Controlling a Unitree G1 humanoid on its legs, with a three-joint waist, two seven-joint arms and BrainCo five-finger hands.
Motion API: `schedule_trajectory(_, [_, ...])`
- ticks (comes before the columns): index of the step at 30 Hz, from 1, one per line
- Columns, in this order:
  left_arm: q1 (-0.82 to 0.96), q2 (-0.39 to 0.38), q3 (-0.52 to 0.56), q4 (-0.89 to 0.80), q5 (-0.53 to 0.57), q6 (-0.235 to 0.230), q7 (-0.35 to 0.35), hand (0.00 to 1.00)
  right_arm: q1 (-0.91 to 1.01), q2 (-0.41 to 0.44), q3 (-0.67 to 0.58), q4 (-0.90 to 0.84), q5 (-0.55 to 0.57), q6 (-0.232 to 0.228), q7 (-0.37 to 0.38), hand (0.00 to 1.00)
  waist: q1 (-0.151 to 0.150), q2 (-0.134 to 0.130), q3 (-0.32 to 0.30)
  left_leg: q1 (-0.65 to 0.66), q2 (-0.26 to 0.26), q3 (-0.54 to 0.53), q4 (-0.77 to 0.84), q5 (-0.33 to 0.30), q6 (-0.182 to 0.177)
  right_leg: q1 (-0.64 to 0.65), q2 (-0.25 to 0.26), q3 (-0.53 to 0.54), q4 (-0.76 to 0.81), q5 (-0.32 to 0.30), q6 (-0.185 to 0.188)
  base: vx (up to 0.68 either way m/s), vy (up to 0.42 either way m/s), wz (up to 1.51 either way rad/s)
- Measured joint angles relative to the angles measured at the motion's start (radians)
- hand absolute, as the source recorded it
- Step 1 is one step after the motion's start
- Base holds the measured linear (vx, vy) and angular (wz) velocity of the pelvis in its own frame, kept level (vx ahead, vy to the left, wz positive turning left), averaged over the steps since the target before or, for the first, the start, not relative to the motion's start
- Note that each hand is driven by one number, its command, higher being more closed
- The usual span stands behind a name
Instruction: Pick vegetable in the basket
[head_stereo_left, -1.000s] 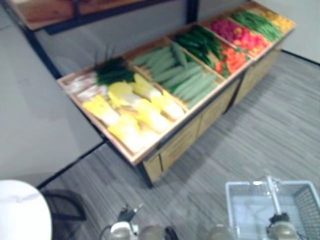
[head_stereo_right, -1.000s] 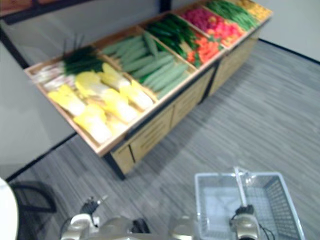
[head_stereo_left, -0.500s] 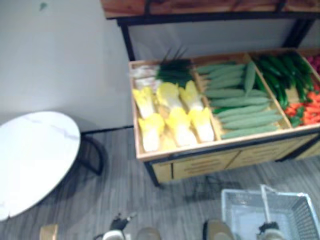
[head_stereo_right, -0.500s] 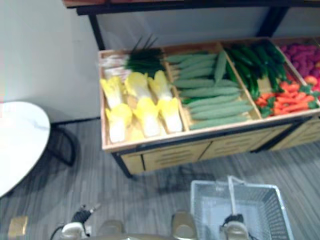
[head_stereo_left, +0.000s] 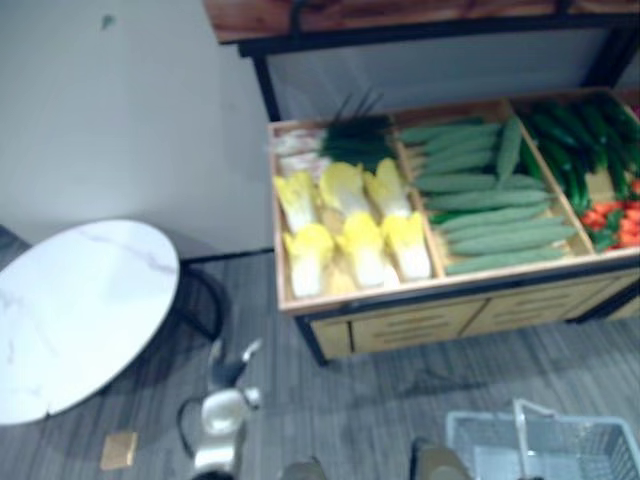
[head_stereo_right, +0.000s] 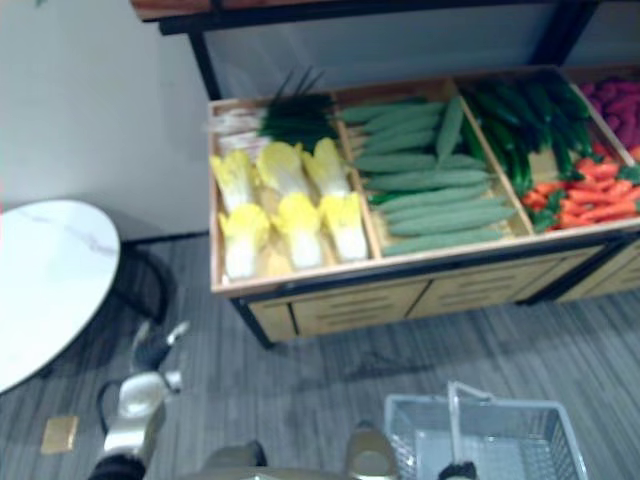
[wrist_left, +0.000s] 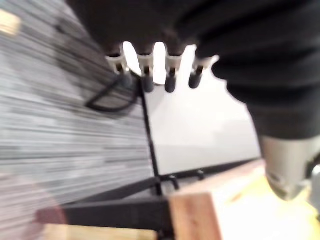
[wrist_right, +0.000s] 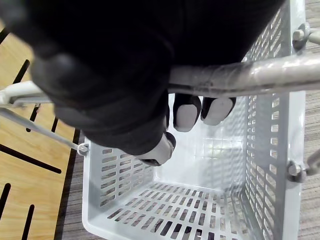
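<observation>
My left hand (head_stereo_left: 228, 362) has risen at lower left, fingers apart, empty. My right hand (wrist_right: 100, 75) stays clamped on the handle (wrist_right: 250, 75) of the basket (wrist_right: 272, 150), lower right. Vegetables (head_stereo_left: 350, 235) lie untouched, upper centre; picking pending.

Even overhead light, fairly bright, no hard beams. Produce stand (head_stereo_left: 440, 300) top is well lit; yellow cabbages (head_stereo_left: 345, 235) in its left bin nearly wash out. Left of the stand, round white table (head_stereo_left: 75, 310) glares, veining barely visible. Soft dark shadows on floor (head_stereo_left: 400, 400) under the stand's front edge & under the table. Left wrist view: left hand (wrist_left: 210, 40) backlit — cover near black vs. bright wall (wrist_left: 200, 130) past the stand's corner. Right wrist view: right hand (wrist_right: 100, 75) cover equally dark — pale sheen on basket (wrist_right: 120, 165) bottom.
</observation>
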Motion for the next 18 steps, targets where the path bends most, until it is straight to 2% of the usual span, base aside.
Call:
schedule_trajectory(2, [-0.039,0.005,-0.034,-0.071,0.043,0.001,0.019,0.00,0.008,0.001,0.000,-0.001,0.001,-0.002,-0.008,1.00,-0.018,0.001,-0.001,0.019,-0.010,0.004,-0.023,0.005,0.001,0.022,-0.001,0.000,-0.032,0.012,0.004,0.13,0.092,-0.05])
schedule_trajectory(6, [-0.130,0.054,-0.106,-0.161,0.157,-0.011,0.036,0.00,0.029,0.001,0.000,-0.019,-0.001,-0.007,-0.015,1.00,-0.029,0.013,-0.010,0.069,-0.012,0.036,-0.071,0.019,-0.002,0.055,0.011,0.023,-0.086,0.037,0.004,0.08,0.033,-0.21])
schedule_trajectory(9, [-0.182,0.083,-0.150,-0.165,0.201,-0.008,0.053,0.00,0.021,-0.008,0.004,-0.023,-0.002,-0.019,-0.017,1.00,-0.048,0.019,-0.013,0.076,-0.015,0.059,-0.098,0.041,-0.002,0.053,0.018,0.039,-0.122,0.066,-0.001,0.02,0.013,-0.21])
schedule_trajectory(14, [-0.262,0.101,-0.228,-0.142,0.345,0.017,0.058,0.00,0.013,-0.011,0.009,-0.031,-0.003,-0.024,-0.020,1.00,-0.053,0.021,-0.013,0.086,-0.013,0.104,-0.109,0.047,0.001,0.053,0.033,0.081,-0.172,0.112,-0.004,-0.05,0.006,-0.29])
schedule_trajectory(16, [-0.303,0.105,-0.261,-0.099,0.396,0.038,0.059,0.00,0.006,-0.011,0.010,-0.045,-0.003,-0.024,-0.025,1.00,-0.078,0.025,-0.012,0.079,-0.017,0.107,-0.125,0.052,0.008,0.045,0.033,0.085,-0.197,0.135,-0.006,-0.12,-0.003,-0.12])
schedule_trajectory(18, [-0.344,0.107,-0.278,-0.051,0.428,0.053,0.060,0.00,0.004,-0.011,0.013,-0.065,-0.003,-0.024,-0.034,1.00,-0.088,0.028,-0.011,0.058,-0.023,0.116,-0.138,0.065,0.007,0.016,0.032,0.097,-0.210,0.154,-0.006,-0.15,-0.009,-0.14])
